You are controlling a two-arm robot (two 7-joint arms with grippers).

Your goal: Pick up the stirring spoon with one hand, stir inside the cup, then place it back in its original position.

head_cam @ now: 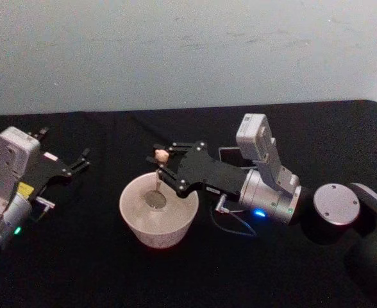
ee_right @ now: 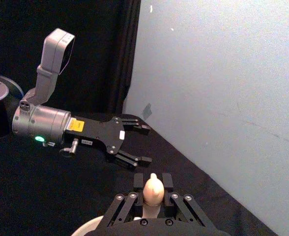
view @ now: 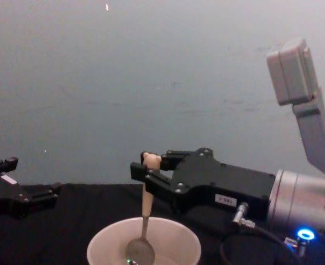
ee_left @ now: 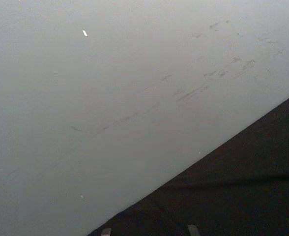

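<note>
Stirring step, I judge: right end effector [head_cam: 163,158], mid-frame, pinches the stirring spoon [view: 145,212] inside the cup [head_cam: 158,232]. Next comes lifting out and returning it — left end effector [head_cam: 65,145] spread, frame-left.

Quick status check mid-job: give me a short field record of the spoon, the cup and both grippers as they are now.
right gripper: shut on the beige handle of the stirring spoon, above the cup
stirring spoon: near upright, round bowl down inside the cup
cup: upright on the black table, mid-scene
left gripper: open, holding nothing, off to the left and apart from the cup
stage: spoon in the cup, not yet put back
</note>
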